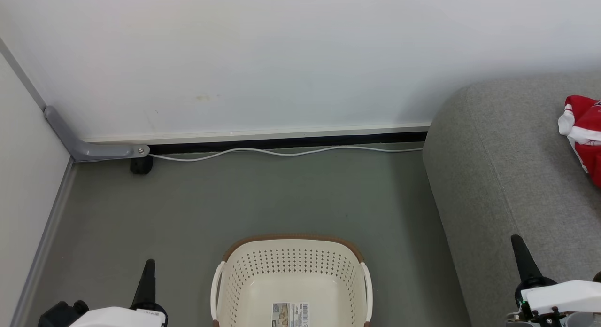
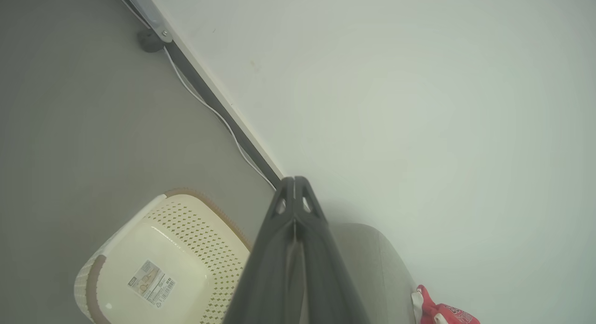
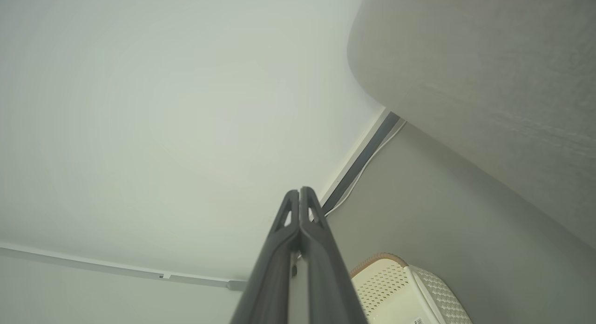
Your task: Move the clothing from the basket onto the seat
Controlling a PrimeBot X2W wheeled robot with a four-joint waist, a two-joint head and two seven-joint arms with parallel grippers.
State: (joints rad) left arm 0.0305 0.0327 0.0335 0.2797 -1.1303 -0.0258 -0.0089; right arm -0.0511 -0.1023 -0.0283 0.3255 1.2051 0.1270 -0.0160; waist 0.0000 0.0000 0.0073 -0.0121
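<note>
The cream basket point(image 1: 291, 270) with a brown rim stands on the floor at the bottom centre, with just a label on its inner bottom. Red clothing point(image 1: 584, 134) with white trim lies on the grey sofa seat point(image 1: 507, 176) at the right edge. My left gripper point(image 1: 146, 277) is shut, low at the left of the basket point(image 2: 163, 259), holding nothing. My right gripper point(image 1: 523, 259) is shut too, over the sofa's front edge. The left wrist view catches the clothing point(image 2: 442, 310) on the sofa point(image 2: 372, 263). The right wrist view shows the basket point(image 3: 405, 291) beneath the sofa's side point(image 3: 489, 82).
A white wall point(image 1: 281, 59) runs behind, with a white cable point(image 1: 281, 152) along its base. A grey bracket point(image 1: 89, 148) and a black wheel point(image 1: 141, 166) sit in the left corner. A panel point(image 1: 23, 176) closes the left side. Grey floor point(image 1: 258, 200) lies between basket and wall.
</note>
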